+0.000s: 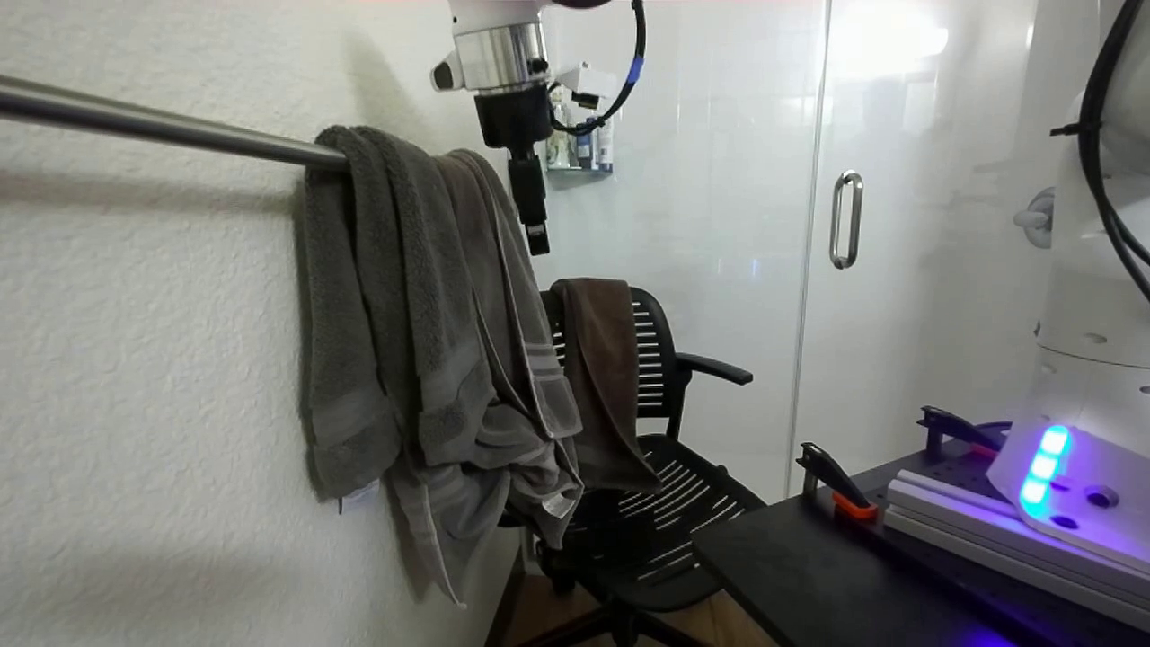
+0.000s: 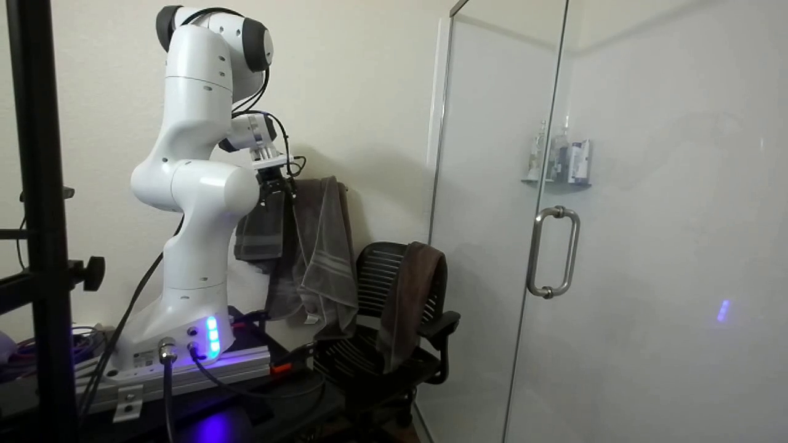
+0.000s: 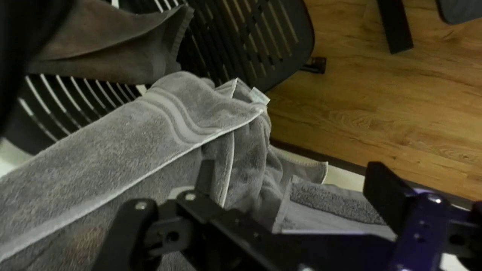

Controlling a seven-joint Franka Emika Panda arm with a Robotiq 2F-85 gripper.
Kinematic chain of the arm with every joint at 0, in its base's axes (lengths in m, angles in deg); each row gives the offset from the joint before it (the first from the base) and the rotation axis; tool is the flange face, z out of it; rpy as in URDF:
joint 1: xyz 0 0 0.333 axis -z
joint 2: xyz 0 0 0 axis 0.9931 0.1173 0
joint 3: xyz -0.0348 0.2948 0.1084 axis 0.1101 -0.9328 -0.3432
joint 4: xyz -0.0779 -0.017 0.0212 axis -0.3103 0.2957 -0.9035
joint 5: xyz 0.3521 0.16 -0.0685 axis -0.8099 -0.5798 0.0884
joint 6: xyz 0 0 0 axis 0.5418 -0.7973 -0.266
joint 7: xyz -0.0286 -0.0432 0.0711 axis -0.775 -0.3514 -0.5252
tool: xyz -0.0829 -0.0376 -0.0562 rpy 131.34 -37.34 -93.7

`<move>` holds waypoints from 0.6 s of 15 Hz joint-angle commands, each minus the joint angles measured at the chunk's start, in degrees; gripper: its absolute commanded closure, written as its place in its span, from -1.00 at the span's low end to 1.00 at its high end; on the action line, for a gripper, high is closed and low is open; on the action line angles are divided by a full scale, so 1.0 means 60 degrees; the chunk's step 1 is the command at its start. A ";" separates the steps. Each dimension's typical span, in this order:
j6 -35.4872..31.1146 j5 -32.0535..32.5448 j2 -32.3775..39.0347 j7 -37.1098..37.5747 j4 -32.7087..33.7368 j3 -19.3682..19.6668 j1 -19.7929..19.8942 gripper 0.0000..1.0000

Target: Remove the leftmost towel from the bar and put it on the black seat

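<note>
The leftmost towel (image 1: 400, 296) is dark grey and hangs folded over the silver bar (image 1: 180, 128). A white tag shows at its lower edge. It also shows below my gripper in an exterior view (image 2: 261, 231), and its banded end is in the wrist view (image 3: 335, 203). My gripper (image 3: 295, 180) is open and empty, fingers wide apart, above the hanging towels. In the exterior views the gripper (image 1: 537, 238) (image 2: 280, 195) points down, at towel-top height, apart from the cloth. The black seat (image 1: 669, 512) (image 2: 345, 354) (image 3: 244, 41) stands beyond the towels.
A longer, paler grey towel (image 1: 539, 359) (image 2: 326, 246) (image 3: 113, 150) hangs beside the dark one. A brown towel (image 1: 604, 359) (image 2: 409, 301) (image 3: 105, 41) drapes over the chair back. A wall is behind the bar. A black table (image 1: 809, 548) with clamps and a glass shower door (image 2: 554, 252) are nearby.
</note>
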 commanded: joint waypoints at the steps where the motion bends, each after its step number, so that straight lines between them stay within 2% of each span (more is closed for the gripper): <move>1: -0.1414 0.0698 -0.0480 -0.0368 -0.0412 -0.0180 0.0026 -1.00; 3: -0.2718 0.0746 -0.0633 -0.0467 -0.0647 -0.0180 0.0099 -1.00; 5: -0.4244 0.0350 -0.0676 -0.0599 -0.0914 -0.0126 0.0177 -1.00; 6: -0.3133 0.0522 -0.0373 -0.0245 -0.0365 -0.0228 0.0077 -1.00; 9: -0.4211 0.0617 -0.0477 -0.0211 -0.0644 -0.0174 0.0140 -1.00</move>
